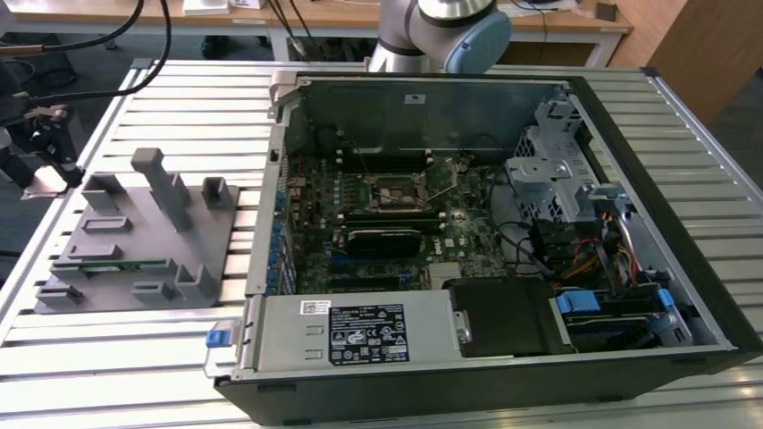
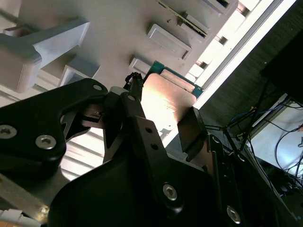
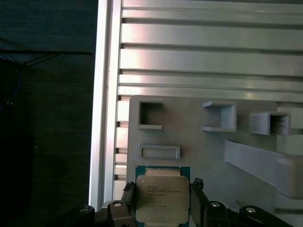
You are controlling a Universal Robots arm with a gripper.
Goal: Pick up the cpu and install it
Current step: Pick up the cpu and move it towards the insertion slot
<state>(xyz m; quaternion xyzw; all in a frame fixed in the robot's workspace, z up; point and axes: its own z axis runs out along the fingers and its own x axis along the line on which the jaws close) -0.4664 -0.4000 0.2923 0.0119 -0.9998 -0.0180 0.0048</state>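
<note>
Claw (image 3: 163, 190) clamped on cpu (image 3: 162, 202), pinched by opposite edges over grey holder (image 3: 203, 146). Pick-up step, I judge. Install calls for level chip, corners matched to socket (image 1: 391, 192), exterior view centre.

Open PC case (image 1: 689, 192) lies on its side on the slatted aluminium table (image 1: 131, 366). Motherboard (image 1: 357, 201) is exposed, with the dark socket frame (image 1: 391, 190) mid-board and its thin lever (image 1: 448, 181) tilted up. Silver power supply (image 1: 357, 329) sits at the near edge, a blue latch (image 1: 218, 338) on its corner. Drive cage (image 1: 551, 174) and orange-yellow cables (image 1: 592, 261) are on the exterior view's right. Grey fixture block (image 1: 149, 241) sits on the exterior view's left, just beside the case, with a green memory stick (image 1: 113, 263) in one slot. Wooden desk (image 1: 346, 18) behind.
</note>
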